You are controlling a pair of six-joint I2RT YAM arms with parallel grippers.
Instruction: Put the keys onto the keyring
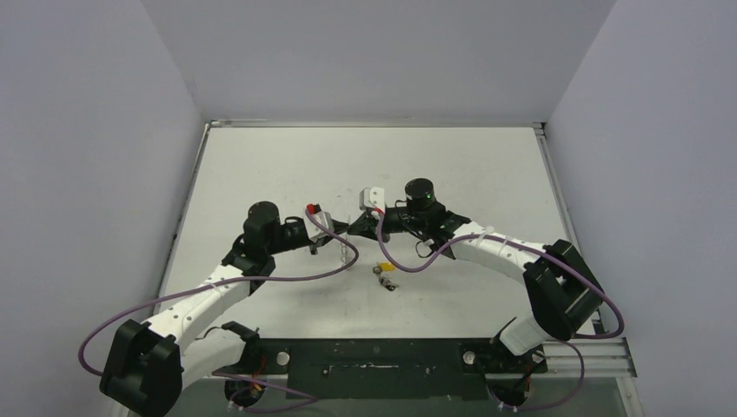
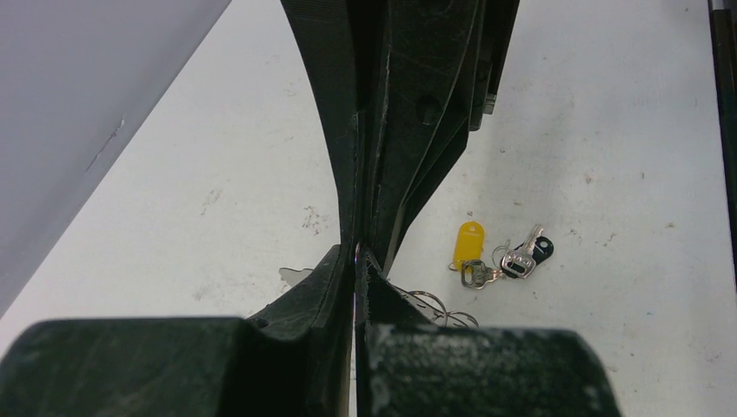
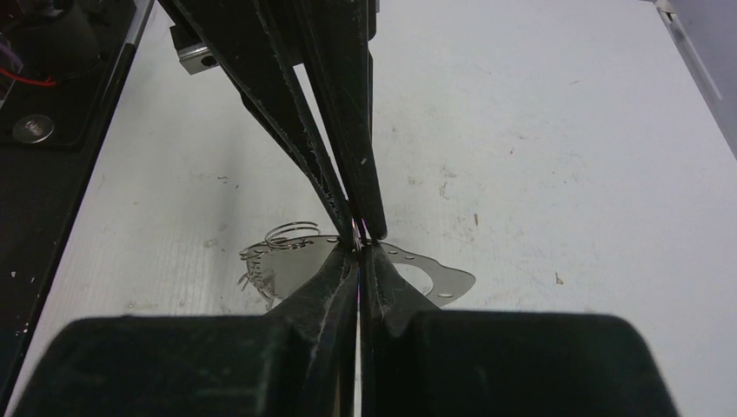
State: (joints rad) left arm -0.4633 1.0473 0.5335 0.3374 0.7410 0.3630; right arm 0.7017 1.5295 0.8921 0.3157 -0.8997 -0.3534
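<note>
a: what could have gone wrong from there?
b: the left end effector [image 2: 357, 265] and right end effector [image 3: 359, 252] met tip to tip, both clenched on the thin silvery metal keyring [image 3: 434, 280] over the white bench [image 1: 261, 174]. an uneven pull would likely have bent the keyring or let it slip.
a: and the count?
b: two end effectors, one keyring, two small keys [image 2: 504, 259] lying together on the bench nearby, one silver-headed, one black-headed, neither threaded.

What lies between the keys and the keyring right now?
Nothing but bare table: in the left wrist view the keys lie apart from the keyring and its small rings, with white surface between them.
</note>
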